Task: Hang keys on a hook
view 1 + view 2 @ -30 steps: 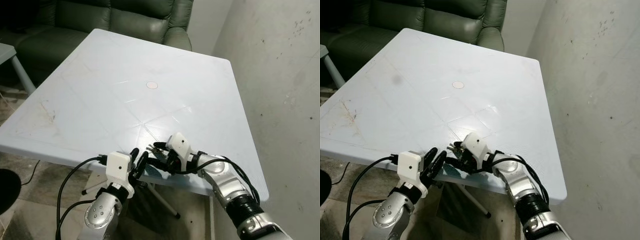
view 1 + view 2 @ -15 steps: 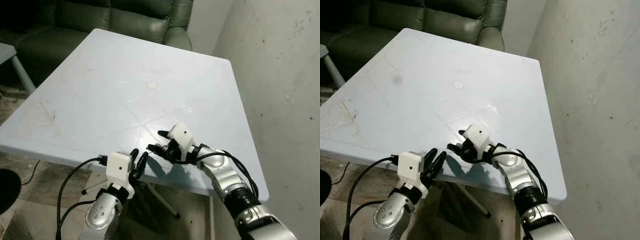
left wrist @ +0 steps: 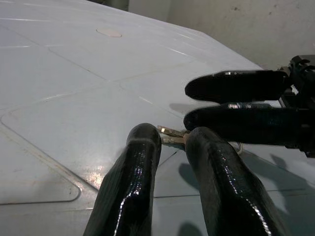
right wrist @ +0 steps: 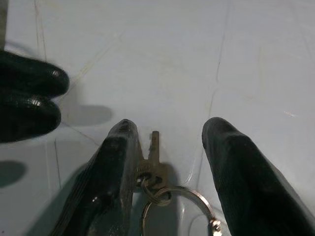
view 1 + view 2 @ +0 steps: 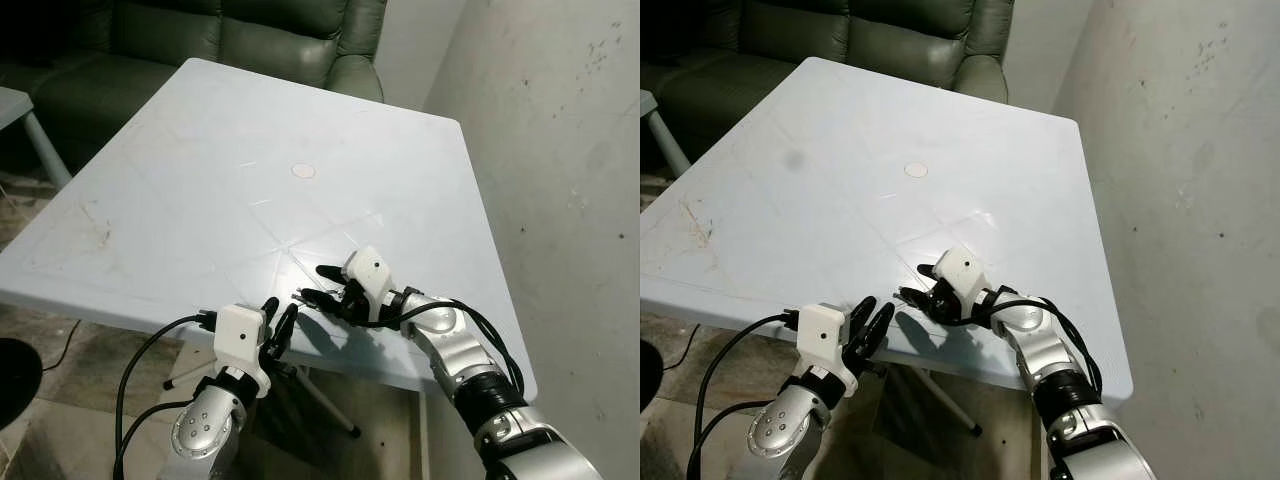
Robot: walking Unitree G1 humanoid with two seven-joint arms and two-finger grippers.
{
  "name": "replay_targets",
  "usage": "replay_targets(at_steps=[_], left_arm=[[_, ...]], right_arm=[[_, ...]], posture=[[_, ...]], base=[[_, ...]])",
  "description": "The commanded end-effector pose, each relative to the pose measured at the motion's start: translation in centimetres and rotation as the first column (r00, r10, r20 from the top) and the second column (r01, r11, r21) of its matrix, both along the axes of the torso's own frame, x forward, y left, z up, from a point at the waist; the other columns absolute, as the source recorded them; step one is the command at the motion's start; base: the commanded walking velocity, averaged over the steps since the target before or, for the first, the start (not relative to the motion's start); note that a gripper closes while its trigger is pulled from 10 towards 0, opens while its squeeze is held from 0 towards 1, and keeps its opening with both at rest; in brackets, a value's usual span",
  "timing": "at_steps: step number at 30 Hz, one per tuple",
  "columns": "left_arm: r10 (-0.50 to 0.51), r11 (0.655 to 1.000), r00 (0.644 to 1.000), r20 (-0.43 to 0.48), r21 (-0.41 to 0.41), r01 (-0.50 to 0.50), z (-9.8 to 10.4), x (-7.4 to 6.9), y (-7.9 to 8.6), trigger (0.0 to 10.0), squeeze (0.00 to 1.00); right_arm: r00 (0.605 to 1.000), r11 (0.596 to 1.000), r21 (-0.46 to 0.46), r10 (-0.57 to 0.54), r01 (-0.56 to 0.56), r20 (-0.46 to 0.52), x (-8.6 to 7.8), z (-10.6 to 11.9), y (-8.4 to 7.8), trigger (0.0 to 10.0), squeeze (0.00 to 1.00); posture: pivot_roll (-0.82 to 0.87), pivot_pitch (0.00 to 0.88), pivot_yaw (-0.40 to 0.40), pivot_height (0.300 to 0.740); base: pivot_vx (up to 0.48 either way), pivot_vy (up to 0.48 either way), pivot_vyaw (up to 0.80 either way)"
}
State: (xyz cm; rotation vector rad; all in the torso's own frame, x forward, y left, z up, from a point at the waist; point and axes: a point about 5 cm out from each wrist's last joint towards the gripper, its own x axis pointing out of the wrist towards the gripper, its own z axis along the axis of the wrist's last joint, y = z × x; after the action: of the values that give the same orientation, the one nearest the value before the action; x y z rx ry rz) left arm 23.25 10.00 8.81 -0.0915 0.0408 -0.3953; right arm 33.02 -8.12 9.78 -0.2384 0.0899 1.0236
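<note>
Pale blue plastic bench [image 5: 200,180] fills most of the scene, set against a grey plaster wall [image 5: 560,150] on the right and a dark green leather sofa [image 5: 240,35] at the far side. At the near edge, the right hand [image 5: 322,285] of the silver-armed robot rests low over the bench top with its two black fingers [image 4: 236,172] spread apart. Between those fingers lies a small bunch of brass-coloured keys on a steel split ring [image 4: 156,184], flat on the bench; the key blade lies just beside one finger, and the ring reaches into the gap between the two. Left of it, the left hand [image 5: 277,318] stands at the bench's near edge, its two black fingers [image 3: 128,191] a narrow gap apart and holding nothing, their tips pointing toward the keys and the right hand. Farther out, a small round disc [image 5: 304,171] marks the middle of the bench top. Brownish scuff marks [image 5: 95,225] stain the near left corner. White metal bench legs [image 5: 330,405] cross over the worn floor below.
</note>
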Motion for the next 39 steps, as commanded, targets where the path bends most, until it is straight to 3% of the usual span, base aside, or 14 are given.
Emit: replay_targets(at_steps=[1, 10, 11, 12, 14, 15, 16, 18, 20, 21, 22, 23, 24, 39], left_arm=[[-0.026, 1.000, 1.000, 0.011, 0.000, 0.026, 0.5, 0.0, -0.6, 10.0, 0.00], [-0.024, 1.000, 1.000, 0.009, -0.001, 0.024, 0.5, -0.1, -0.6, 10.0, 0.00], [-0.024, 1.000, 1.000, 0.008, -0.002, 0.024, 0.5, -0.1, -0.6, 10.0, 0.00], [-0.024, 1.000, 1.000, 0.008, -0.002, 0.024, 0.5, 0.0, -0.6, 10.0, 0.00], [-0.024, 1.000, 1.000, 0.008, -0.001, 0.024, 0.5, 0.0, -0.6, 10.0, 0.00], [-0.023, 1.000, 1.000, 0.008, -0.001, 0.023, 0.5, 0.0, -0.6, 10.0, 0.00], [-0.022, 1.000, 1.000, 0.008, -0.001, 0.022, 0.5, 0.0, -0.6, 10.0, 0.00], [-0.021, 1.000, 1.000, 0.008, -0.001, 0.021, 0.5, 0.0, -0.6, 10.0, 0.00], [-0.022, 1.000, 1.000, 0.009, -0.001, 0.022, 0.5, 0.1, -0.7, 10.0, 0.00], [-0.022, 1.000, 1.000, 0.009, -0.001, 0.022, 0.5, 0.1, -0.7, 10.0, 0.00], [-0.022, 1.000, 1.000, 0.009, -0.001, 0.022, 0.5, 0.1, -0.7, 10.0, 0.00], [-0.023, 1.000, 1.000, 0.009, -0.002, 0.023, 0.5, 0.1, -0.7, 10.0, 0.00], [-0.023, 1.000, 1.000, 0.009, -0.001, 0.023, 0.5, 0.1, -0.7, 10.0, 0.00], [-0.026, 1.000, 1.000, 0.010, 0.000, 0.026, 0.5, 0.1, -0.7, 10.0, 0.00]], right_arm=[[1.000, 1.000, -0.025, 0.009, -0.009, -0.017, 0.0, -0.3, -0.5, 10.0, 0.00], [1.000, 0.998, -0.062, 0.002, -0.004, -0.030, 0.0, -0.9, -1.0, 10.0, 0.00], [0.999, 0.998, -0.061, 0.002, -0.004, -0.038, 0.0, -0.9, -1.0, 9.5, 0.00], [0.999, 0.998, -0.065, 0.003, -0.006, -0.035, 0.0, -0.9, -1.0, 8.0, 0.00], [0.999, 0.997, -0.074, 0.006, -0.008, -0.035, 0.0, -1.0, -1.1, 8.3, 0.00], [0.999, 0.997, -0.075, 0.006, -0.009, -0.039, -0.1, -1.1, -1.2, 7.9, 0.00], [0.999, 0.997, -0.076, 0.006, -0.010, -0.042, -0.1, -1.2, -1.2, 4.9, 0.00], [0.999, 0.997, -0.077, 0.005, -0.008, -0.045, -0.1, -1.2, -1.3, 4.7, 0.00], [0.999, 0.997, -0.083, 0.005, -0.009, -0.053, -0.1, -1.4, -1.4, 2.3, 0.00], [0.999, 0.996, -0.083, 0.006, -0.010, -0.054, -0.1, -1.4, -1.4, 2.3, 0.00], [0.998, 0.997, -0.083, 0.007, -0.012, -0.057, -0.1, -1.4, -1.4, 1.0, 0.00], [0.998, 0.997, -0.082, 0.008, -0.013, -0.059, -0.1, -1.4, -1.4, 1.0, 0.00], [0.998, 0.997, -0.078, 0.009, -0.014, -0.060, -0.1, -1.4, -1.4, 0.0, 0.00], [0.998, 0.999, -0.048, -0.011, 0.008, -0.061, 0.0, -1.3, -1.4, 0.0, 0.00]], posture=[[0.08, 0.090, -0.153, 0.740], [0.09, 0.097, -0.153, 0.740], [0.09, 0.097, -0.153, 0.740], [0.08, 0.100, -0.152, 0.740], [0.09, 0.100, -0.152, 0.740], [0.09, 0.100, -0.152, 0.740], [0.09, 0.101, -0.153, 0.740], [0.09, 0.100, -0.152, 0.740], [0.09, 0.101, -0.152, 0.740], [0.09, 0.101, -0.152, 0.740], [0.08, 0.099, -0.152, 0.740], [0.08, 0.099, -0.152, 0.740], [0.08, 0.099, -0.152, 0.740], [0.08, 0.097, -0.150, 0.740]], base=[[0.000, 0.000, 0.00], [0.000, 0.000, 0.00], [0.000, 0.000, 0.00], [0.000, 0.000, 0.00], [0.000, 0.000, 0.00], [0.000, 0.000, 0.00], [0.000, 0.000, 0.00], [0.000, 0.000, 0.00], [0.000, 0.000, 0.00], [0.000, 0.000, 0.00], [0.000, 0.000, 0.00], [0.000, 0.000, 0.00], [0.000, 0.000, 0.00], [0.000, 0.000, 0.00]])
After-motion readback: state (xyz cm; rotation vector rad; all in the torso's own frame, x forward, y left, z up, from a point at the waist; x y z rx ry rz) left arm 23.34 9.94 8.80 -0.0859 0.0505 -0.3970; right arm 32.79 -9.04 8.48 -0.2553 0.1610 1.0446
